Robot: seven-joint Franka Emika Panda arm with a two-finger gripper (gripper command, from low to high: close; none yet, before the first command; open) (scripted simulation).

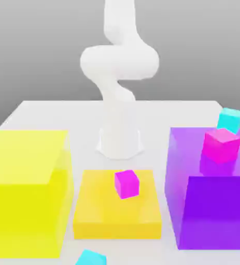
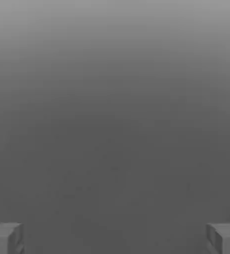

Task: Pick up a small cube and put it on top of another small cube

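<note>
Exterior view: two small cyan cubes well apart, one (image 1: 229, 119) on top of the purple block (image 1: 194, 155) at the exterior view's right, the other (image 1: 90, 257) on the table at the near edge before the orange slab (image 1: 96, 207). Hand view: claw (image 2: 115, 238) spread wide, fingertips (image 2: 5, 238) at opposite edges, holding nothing. Best to descend straight over one cyan cube, clear of the blocks, avoiding the magenta cubes (image 1: 127, 183). No containers present.

White table (image 1: 49, 111), coloured blocks (image 1: 26, 189)
</note>
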